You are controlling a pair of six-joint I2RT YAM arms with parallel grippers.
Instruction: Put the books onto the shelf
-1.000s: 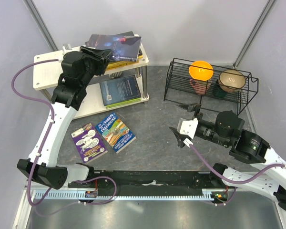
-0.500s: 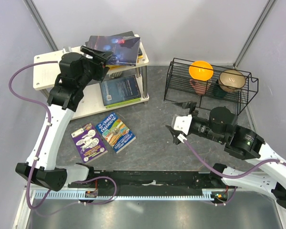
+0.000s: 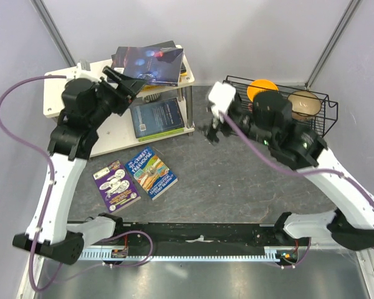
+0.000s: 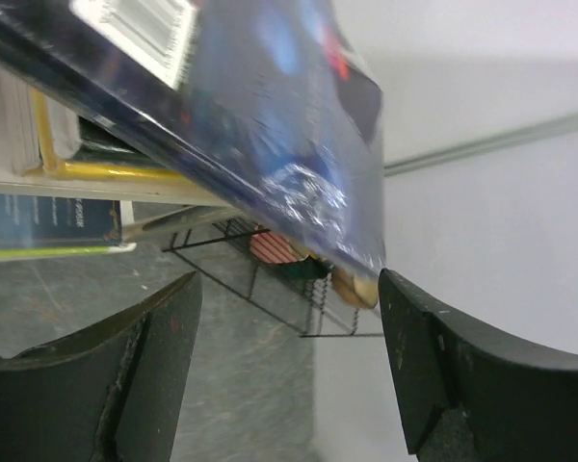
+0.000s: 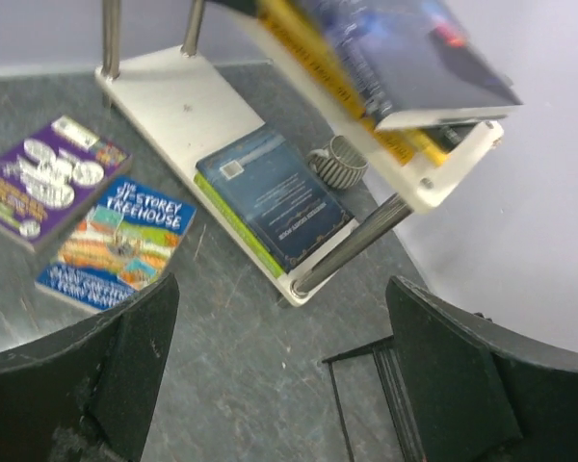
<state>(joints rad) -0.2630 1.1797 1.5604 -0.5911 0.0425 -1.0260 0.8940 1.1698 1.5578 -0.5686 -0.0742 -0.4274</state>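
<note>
The shelf (image 3: pixel 57 93) stands at the back left. On its top tier a dark galaxy book (image 3: pixel 148 62) lies tilted over a yellow book (image 5: pixel 308 58) and others. A blue book (image 3: pixel 157 117) lies on the lower tier (image 5: pixel 173 96). On the table lie a purple cartoon book (image 3: pixel 116 185) and a multicoloured book (image 3: pixel 151 172). My left gripper (image 3: pixel 126 80) is open just left of the galaxy book, whose corner (image 4: pixel 270 125) hangs above the gap between its jaws (image 4: pixel 289 356). My right gripper (image 3: pixel 213 128) is open and empty in the air to the right of the shelf (image 5: pixel 284 366).
A black wire rack (image 3: pixel 327 118) at the back right holds an orange bowl (image 3: pixel 260 89) and a tan bowl (image 3: pixel 302 103). A striped mug (image 5: pixel 339 159) sits on the shelf's lower tier behind the blue book. Grey walls close in the back and both sides.
My left gripper opened, let go of the galaxy book and drew back left; the book rests on the stack. My right arm swung up and left toward the shelf.
</note>
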